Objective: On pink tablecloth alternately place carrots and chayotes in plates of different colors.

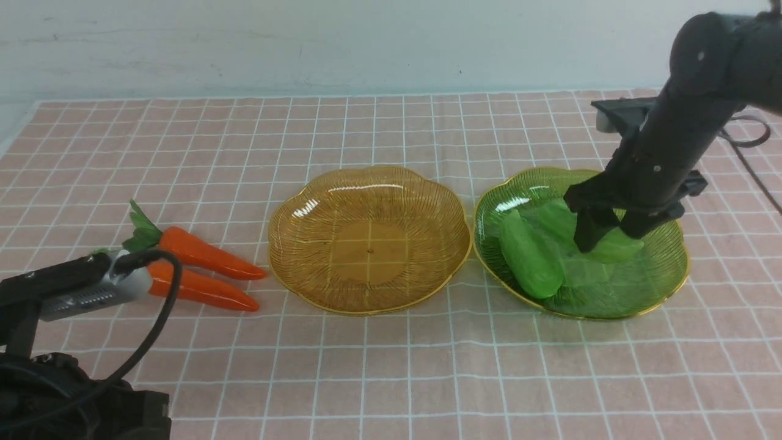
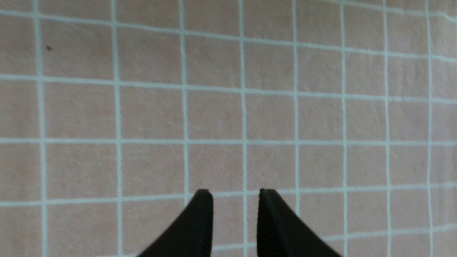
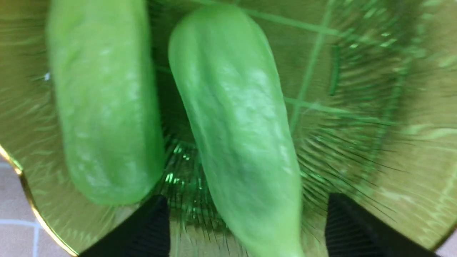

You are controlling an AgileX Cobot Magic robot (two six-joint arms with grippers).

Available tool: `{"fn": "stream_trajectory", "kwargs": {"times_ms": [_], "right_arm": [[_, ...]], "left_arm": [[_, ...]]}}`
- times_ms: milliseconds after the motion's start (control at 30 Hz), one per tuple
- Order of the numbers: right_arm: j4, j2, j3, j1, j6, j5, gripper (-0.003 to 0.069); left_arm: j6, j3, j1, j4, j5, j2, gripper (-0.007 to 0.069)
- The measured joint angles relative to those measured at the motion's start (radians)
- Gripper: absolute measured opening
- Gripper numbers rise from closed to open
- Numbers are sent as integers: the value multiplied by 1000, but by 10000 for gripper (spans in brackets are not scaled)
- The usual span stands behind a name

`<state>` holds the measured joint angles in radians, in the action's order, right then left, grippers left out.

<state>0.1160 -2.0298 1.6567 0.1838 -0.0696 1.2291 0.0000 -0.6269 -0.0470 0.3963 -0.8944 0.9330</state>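
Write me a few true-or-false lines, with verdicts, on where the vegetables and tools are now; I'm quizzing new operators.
1. Both chayotes lie in the green plate. True.
2. The amber plate holds a carrot. False: it is empty; both carrots lie on the pink tablecloth to its left.
3. The right tool stands open astride one chayote. True.
4. The left tool grips a carrot. False: its jaws are apart over bare cloth, holding nothing.

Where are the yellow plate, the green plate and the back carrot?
yellow plate (image 1: 369,244): front view, on its bare middle.
green plate (image 1: 647,278): front view, on its bare ribbed wall.
back carrot (image 1: 211,255): front view, on the middle of its orange body.
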Motion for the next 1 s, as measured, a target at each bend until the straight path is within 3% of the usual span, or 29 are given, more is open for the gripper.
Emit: {"fn": "stream_trajectory", "kwargs": {"times_ms": [133,333,533,1000], "right_arm": [[-3,49,-24,0,45,-1,576],[61,215,-126,0,52,0,584],[81,271,-190,0,38,6,584],[92,271,-195,0,35,6,584]], "left_arm": [[-108,0,0,-86,130,14,295],[-334,-9,0,-99,312,200,435],[-614,-137,0,-98,513,502,442],[-702,-385,7,-96,534,820,442]]}}
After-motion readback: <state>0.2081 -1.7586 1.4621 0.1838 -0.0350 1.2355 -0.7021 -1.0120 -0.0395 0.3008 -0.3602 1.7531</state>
